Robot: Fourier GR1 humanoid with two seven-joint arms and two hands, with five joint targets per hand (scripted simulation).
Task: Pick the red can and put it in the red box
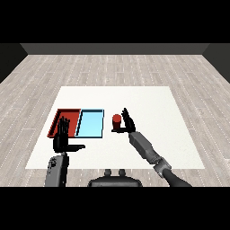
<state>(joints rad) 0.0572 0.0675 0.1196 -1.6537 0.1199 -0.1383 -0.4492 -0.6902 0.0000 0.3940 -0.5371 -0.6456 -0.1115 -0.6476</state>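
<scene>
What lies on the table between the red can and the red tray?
In the head view, the light blue tray lies between the red can and the red tray, directly beside the red one.

Can [117, 120] stands right of 2 side-by-side trays [80, 134].

A white table [134, 148] carries a red tray [57, 117] and a light blue tray [92, 125], side by side and touching, red one to the left. Just right of the blue tray stands the red can [117, 121] — upright, on bare table. The right hand [129, 122] is beside it, fingers straight, thumb under the can's near side. The left hand [62, 137] — fingers straight, thumb out — covers the red tray's near edge.
</scene>
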